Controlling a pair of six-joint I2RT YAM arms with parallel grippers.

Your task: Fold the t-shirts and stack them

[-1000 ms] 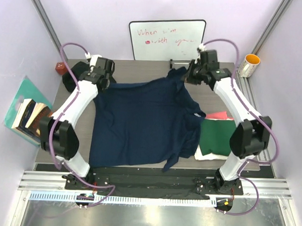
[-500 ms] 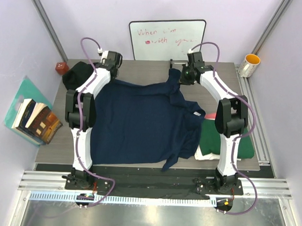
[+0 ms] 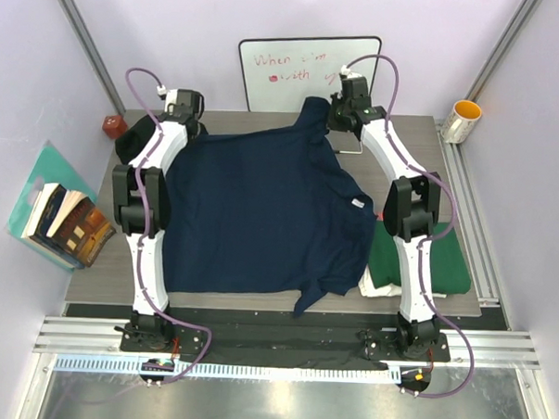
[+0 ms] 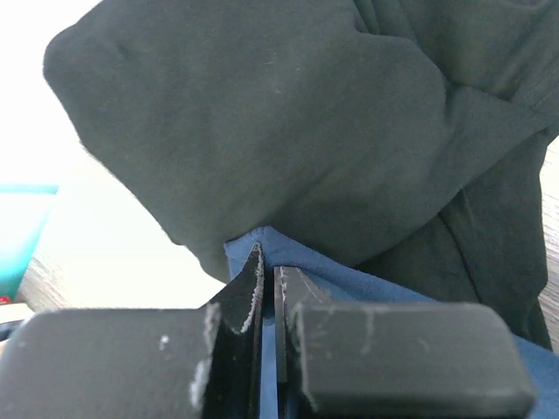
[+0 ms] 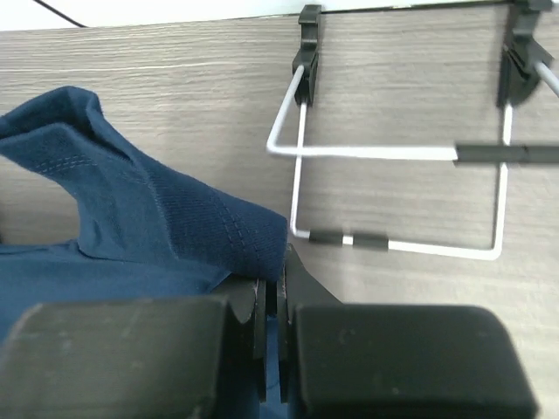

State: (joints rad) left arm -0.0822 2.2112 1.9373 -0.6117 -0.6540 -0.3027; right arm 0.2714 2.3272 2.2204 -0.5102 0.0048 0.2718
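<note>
The navy blue t-shirt (image 3: 261,209) lies spread over the table. My left gripper (image 3: 186,113) is shut on its far left corner, the blue cloth (image 4: 301,275) pinched between the jaws, right against the black t-shirt (image 4: 332,131). The black t-shirt (image 3: 134,138) is bunched at the table's far left. My right gripper (image 3: 338,112) is shut on the navy shirt's far right edge (image 5: 175,218) near the whiteboard. A folded dark green t-shirt (image 3: 444,263) lies on a cream-white one (image 3: 378,286) at the right. The pink-red shirt is hidden.
A whiteboard (image 3: 309,73) with red writing stands at the back on a white wire stand (image 5: 393,157). A yellow-lined mug (image 3: 462,120) sits at the back right. Books (image 3: 61,220) lie off the table's left edge. A small red object (image 3: 110,125) is at the far left corner.
Both arms have stretched toward the back of the table, pulling the navy shirt's far edge backward and flatter. The pink-red shirt seen a second ago is now covered.
</note>
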